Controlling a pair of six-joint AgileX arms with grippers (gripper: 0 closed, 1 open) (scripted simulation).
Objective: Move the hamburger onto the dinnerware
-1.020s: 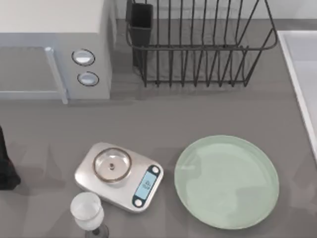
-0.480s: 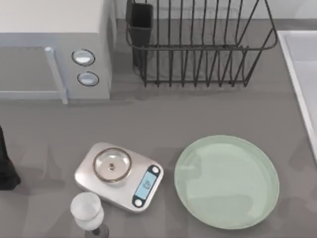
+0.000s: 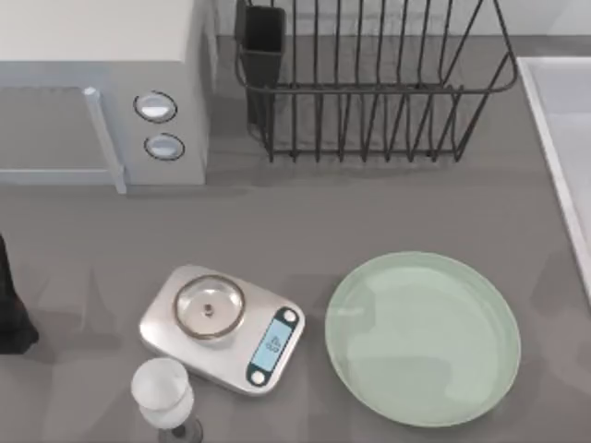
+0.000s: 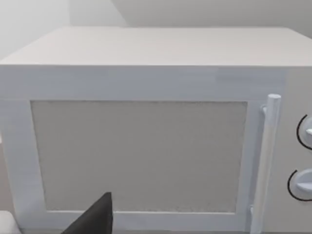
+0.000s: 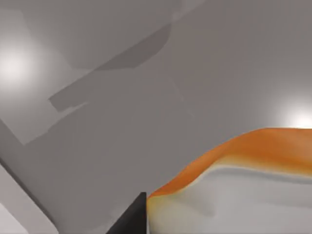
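The hamburger, orange on top and pale below, looms close in the right wrist view, above the grey table. My right gripper is shut on it, with one dark fingertip against its side. The dinnerware, a large pale mint-green plate, lies bare at the front right of the table in the top view. My left arm is parked at the table's left edge, and its gripper faces the microwave door.
A silver scale and a clear stemmed glass stand left of the plate. A white microwave is at the back left, a black wire dish rack at the back middle, and a white basin edge on the right.
A faint shadow on the table right of the plate has shifted slightly. The plate, scale, glass and left arm have not moved.
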